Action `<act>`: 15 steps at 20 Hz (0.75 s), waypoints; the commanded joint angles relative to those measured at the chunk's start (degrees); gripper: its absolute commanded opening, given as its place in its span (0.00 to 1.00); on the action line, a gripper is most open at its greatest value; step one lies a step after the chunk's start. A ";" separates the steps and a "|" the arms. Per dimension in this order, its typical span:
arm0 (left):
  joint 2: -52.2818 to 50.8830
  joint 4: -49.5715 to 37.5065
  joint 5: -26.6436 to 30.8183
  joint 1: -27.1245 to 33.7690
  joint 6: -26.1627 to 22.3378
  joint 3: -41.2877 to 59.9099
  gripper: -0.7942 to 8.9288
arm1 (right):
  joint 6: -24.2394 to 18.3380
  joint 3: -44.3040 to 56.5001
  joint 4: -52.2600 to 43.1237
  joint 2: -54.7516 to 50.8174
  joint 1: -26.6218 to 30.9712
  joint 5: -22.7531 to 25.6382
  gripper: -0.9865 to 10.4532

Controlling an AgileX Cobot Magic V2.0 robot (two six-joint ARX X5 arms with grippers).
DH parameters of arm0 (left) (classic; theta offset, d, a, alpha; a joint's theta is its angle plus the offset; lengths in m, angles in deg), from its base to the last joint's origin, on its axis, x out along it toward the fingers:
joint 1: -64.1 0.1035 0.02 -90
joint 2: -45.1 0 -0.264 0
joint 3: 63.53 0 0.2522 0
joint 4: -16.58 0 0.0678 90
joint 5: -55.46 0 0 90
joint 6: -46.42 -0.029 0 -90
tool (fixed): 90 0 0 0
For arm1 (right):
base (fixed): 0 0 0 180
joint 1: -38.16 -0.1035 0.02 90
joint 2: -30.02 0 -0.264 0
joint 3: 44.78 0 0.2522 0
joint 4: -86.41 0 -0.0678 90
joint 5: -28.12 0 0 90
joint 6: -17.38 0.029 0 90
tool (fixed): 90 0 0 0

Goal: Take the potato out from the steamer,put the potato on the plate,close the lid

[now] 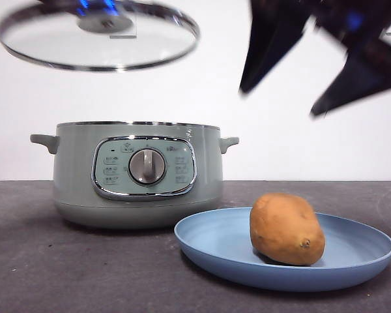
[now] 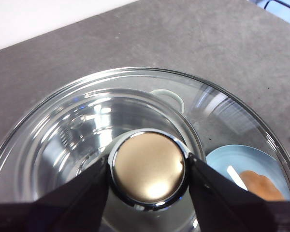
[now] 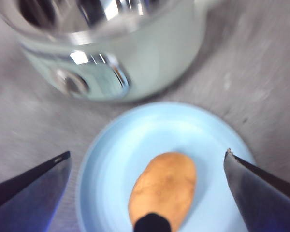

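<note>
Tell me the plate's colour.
Light blue; the plate shows best in the front view, holding the potato.

Bright, even light; motion-blurred right wrist view.

Desk point(image 1: 26, 261): a dark grey, matte, faintly mottled surface is seen across the lower part of the front view.
Wall point(image 1: 300, 150): a plain white backdrop is shown behind the desk, meeting it in a straight level line.
Light: even, bright illumination is given; soft shadows are cast on the desk.
</note>
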 commanded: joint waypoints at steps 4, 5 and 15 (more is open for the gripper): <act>7.61 -9.07 3.67 -2.19 -1.33 -0.72 0.07 | 0.42 -4.50 9.07 -13.07 0.02 1.49 0.61; 8.87 -10.32 3.74 -2.32 -1.36 -0.72 0.07 | 0.42 -5.14 10.12 -14.99 0.02 1.49 0.61; 17.22 -14.73 5.18 -2.45 -1.42 -0.72 0.07 | 1.44 -5.99 13.14 -23.02 0.00 1.49 0.61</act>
